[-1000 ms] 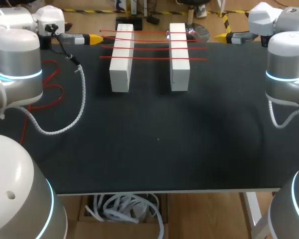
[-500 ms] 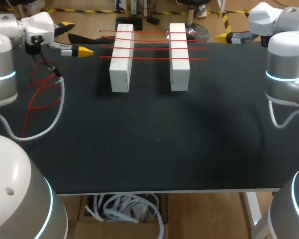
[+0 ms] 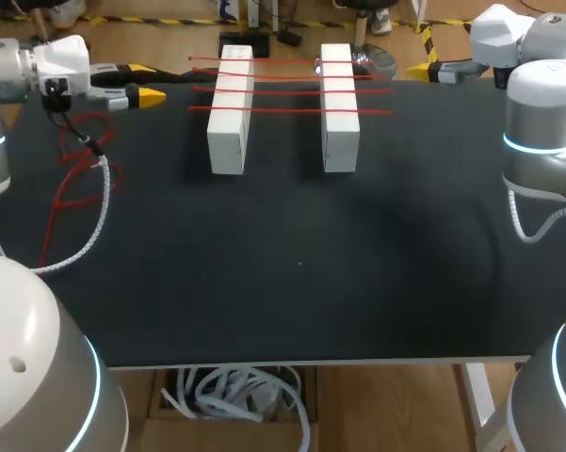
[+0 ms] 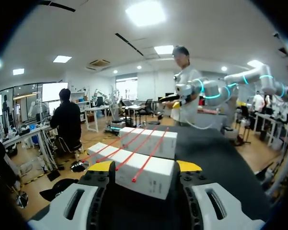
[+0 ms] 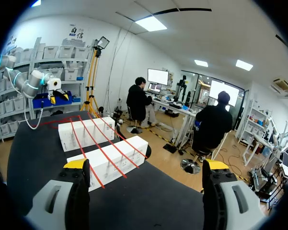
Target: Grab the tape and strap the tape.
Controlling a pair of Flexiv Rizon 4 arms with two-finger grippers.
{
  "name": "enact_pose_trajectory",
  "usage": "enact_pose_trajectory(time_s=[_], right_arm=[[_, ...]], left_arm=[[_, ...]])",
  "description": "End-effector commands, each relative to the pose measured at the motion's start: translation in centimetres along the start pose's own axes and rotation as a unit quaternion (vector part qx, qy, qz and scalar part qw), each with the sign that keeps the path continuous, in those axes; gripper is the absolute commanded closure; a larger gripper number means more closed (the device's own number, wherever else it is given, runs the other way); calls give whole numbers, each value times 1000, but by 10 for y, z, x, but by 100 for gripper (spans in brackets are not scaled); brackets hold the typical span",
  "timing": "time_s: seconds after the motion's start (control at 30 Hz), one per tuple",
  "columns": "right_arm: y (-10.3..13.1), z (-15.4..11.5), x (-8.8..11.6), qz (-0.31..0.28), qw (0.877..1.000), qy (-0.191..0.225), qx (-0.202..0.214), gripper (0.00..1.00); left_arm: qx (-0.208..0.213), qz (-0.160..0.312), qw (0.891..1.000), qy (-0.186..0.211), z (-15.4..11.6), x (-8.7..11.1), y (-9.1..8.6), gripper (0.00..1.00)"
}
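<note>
Four thin red strips of tape (image 3: 283,110) lie side by side across the tops of the left white rectangular block (image 3: 230,108) and a matching right white block (image 3: 340,105), both standing on the black desk (image 3: 292,254). Each strip bridges the gap beyond the left block's inner face. Its short free end sticks out past that block's outer edge, with a like end beyond the right block.

The strips look flat, narrow and ruler-straight, bright against the white. I cannot tell whether they are stuck down or merely resting.

I judge them very light and flexible, with almost no thickness to bite on, and likely to curl, twist or cling once lifted. The overhanging ends look the best places to take hold, because the fingers can close above and below a strip there without scraping the block. A hard or skewed pull might drag the block along, since it looks light too.

The left gripper (image 3: 147,82) hangs just outside the left block's outer edge, level with the strip ends. Its yellow-tipped fingers are spread and it holds nothing. From its wrist the block's end sits ahead of the gap.

The right gripper (image 5: 146,165) hovers well out on the far side from the left block, past the right block. Its fingers are parted wide and it too is empty.
</note>
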State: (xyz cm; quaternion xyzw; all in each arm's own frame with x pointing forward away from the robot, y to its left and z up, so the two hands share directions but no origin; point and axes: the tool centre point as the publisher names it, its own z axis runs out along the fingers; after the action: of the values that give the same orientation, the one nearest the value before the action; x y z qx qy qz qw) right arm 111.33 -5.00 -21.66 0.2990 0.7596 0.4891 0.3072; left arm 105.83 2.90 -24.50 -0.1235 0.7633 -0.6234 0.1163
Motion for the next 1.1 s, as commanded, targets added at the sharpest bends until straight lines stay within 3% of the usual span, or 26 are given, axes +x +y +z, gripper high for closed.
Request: enact_pose_trajectory(time_s=[0.03,0.27,0.3,0.33,0.4,0.43,0.5,0.57,0.63,0.83,0.87,1.1], right_arm=[[0,0,0,0,1000,0,1,0],[0,0,0,0,1000,0,1,0],[0,0,0,0,1000,0,1,0],[0,0,0,0,1000,0,1,0],[0,0,0,0,1000,0,1,0],[0,0,0,0,1000,0,1,0],[0,0,0,0,1000,0,1,0],[0,0,0,0,1000,0,1,0],[0,0,0,0,1000,0,1,0],[0,0,0,0,1000,0,1,0],[0,0,0,0,1000,0,1,0],[0,0,0,0,1000,0,1,0]], left_arm=[[1,6,1000,14,3,-4,5,51],[12,14,998,55,12,-4,9,55],[12,15,998,57,14,-3,9,65],[11,14,998,55,16,-4,11,68],[10,15,998,64,21,-3,12,56],[14,15,997,72,22,-2,12,55],[15,17,997,79,25,-2,12,65],[18,19,995,92,28,-2,12,64],[17,20,995,95,31,-2,13,69],[15,16,993,115,34,-3,18,66],[14,16,993,115,34,-3,20,73],[13,7,992,125,36,-7,29,74]])
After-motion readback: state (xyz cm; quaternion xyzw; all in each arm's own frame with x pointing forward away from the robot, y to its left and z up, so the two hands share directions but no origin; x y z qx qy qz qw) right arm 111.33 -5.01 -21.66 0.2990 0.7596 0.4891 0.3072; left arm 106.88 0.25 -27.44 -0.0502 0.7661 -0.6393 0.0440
